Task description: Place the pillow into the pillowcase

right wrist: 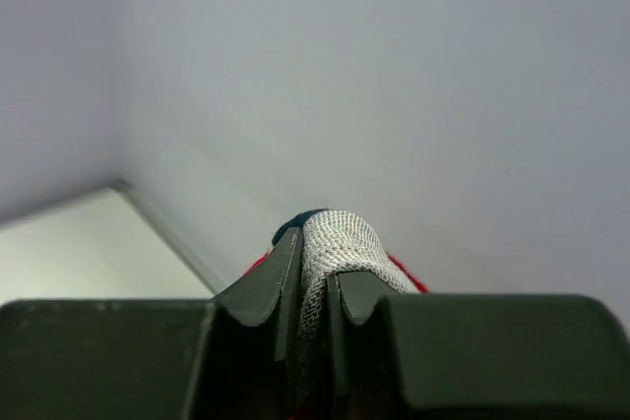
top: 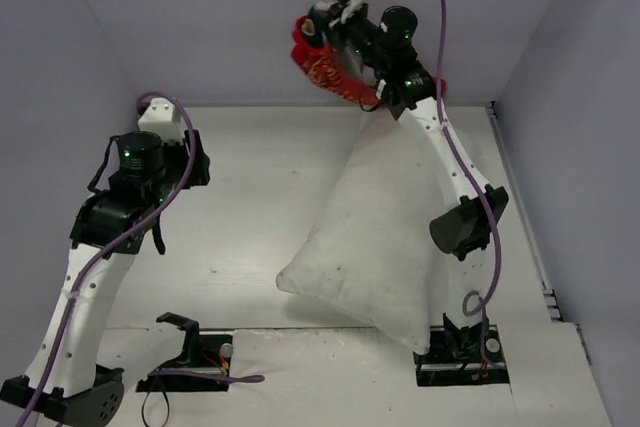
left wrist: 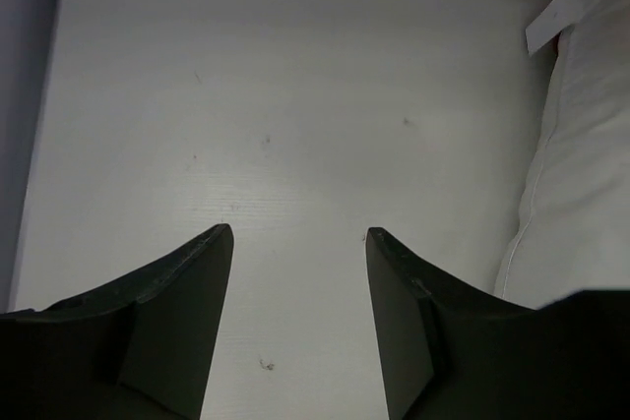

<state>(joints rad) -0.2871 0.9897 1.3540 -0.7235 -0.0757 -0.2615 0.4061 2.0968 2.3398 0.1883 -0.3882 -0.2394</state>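
Observation:
The white pillow (top: pixel 385 237) stands tilted on the table, its lower end near the front edge and its top end reaching up to the bunched red pillowcase (top: pixel 322 69). My right gripper (top: pixel 325 29) is raised high by the back wall and shut on a fold of the pillowcase; in the right wrist view the woven cloth (right wrist: pixel 335 238) sits pinched between the jaws of the gripper (right wrist: pixel 313 255). My left gripper (top: pixel 196 159) is open and empty over bare table at the left. In the left wrist view that gripper (left wrist: pixel 298 233) is apart from the pillow (left wrist: pixel 581 164) at the right edge.
Grey walls close in the table (top: pixel 250 197) at the back and both sides. A black bracket with wires (top: pixel 185 342) sits at the near edge by the left arm's base. A purple cable (top: pixel 440 7) loops above the right arm. A white tag (left wrist: pixel 559 19) hangs from the pillow.

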